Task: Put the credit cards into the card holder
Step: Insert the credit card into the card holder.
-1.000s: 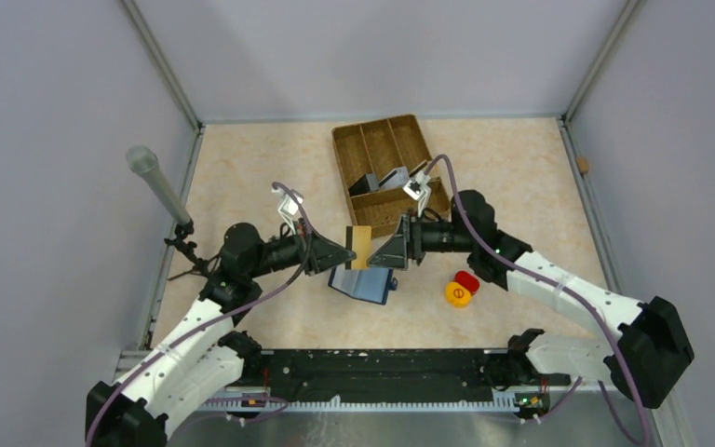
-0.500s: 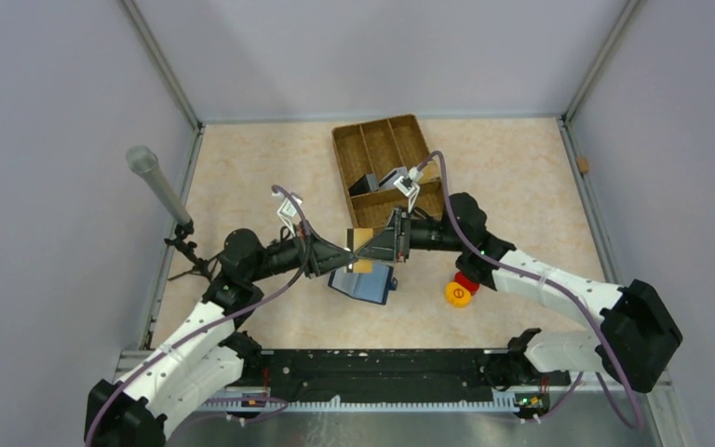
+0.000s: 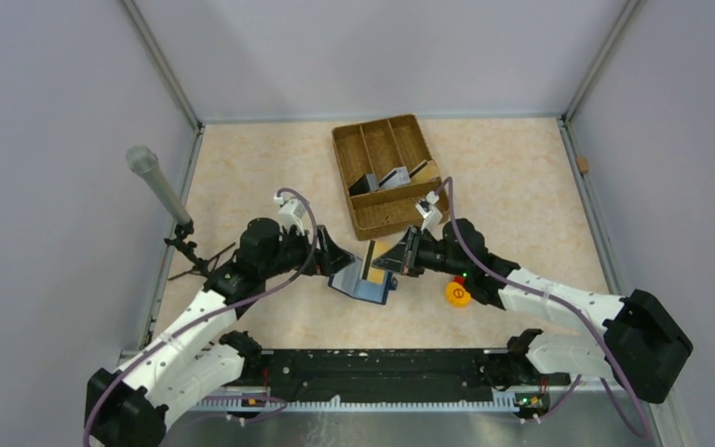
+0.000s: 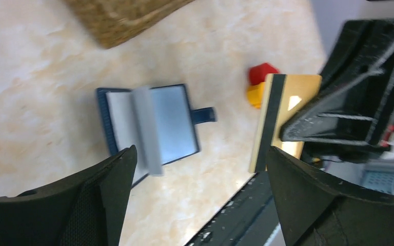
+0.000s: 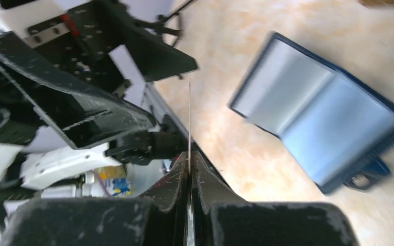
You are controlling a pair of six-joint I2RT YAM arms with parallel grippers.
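Between the right gripper's (image 5: 190, 159) clamped jaws, a gold credit card (image 4: 282, 102) needs aligning with a slot of the card holder (image 4: 169, 128) below; the left gripper (image 4: 200, 154) gapes.

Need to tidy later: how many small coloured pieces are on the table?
2: the yellow piece beside the right arm, the red piece next to it, largely hidden from above.

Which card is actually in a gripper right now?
The gold card with the dark stripe, pinched edge-on in the right gripper near the open card holder. The grey cards sit loose in the woven tray.
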